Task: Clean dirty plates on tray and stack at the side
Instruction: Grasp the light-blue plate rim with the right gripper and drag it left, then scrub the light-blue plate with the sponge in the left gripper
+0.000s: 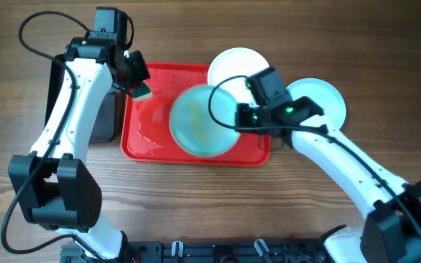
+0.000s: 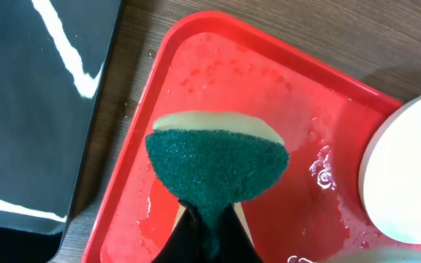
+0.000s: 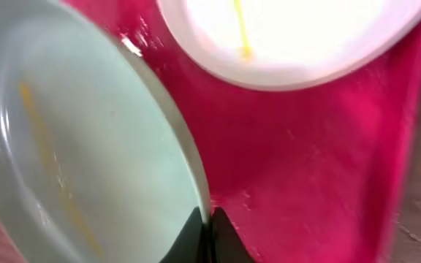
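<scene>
The red tray [image 1: 146, 135] lies at the table's middle. My right gripper [image 1: 241, 117] is shut on the rim of the pale aqua plate [image 1: 202, 120], holding it tilted above the tray; yellow smears show on it in the right wrist view [image 3: 86, 161]. A white plate [image 1: 234, 67] with a yellow streak [image 3: 241, 33] sits at the tray's back right corner. Another pale plate [image 1: 321, 98] lies on the table right of the tray. My left gripper [image 1: 139, 86] is shut on a green sponge [image 2: 218, 164] over the tray's back left part.
A black tray [image 2: 28, 109] lies on the table left of the red tray. Water drops lie on the red tray's floor [image 2: 320, 172]. Cables hang from both arms.
</scene>
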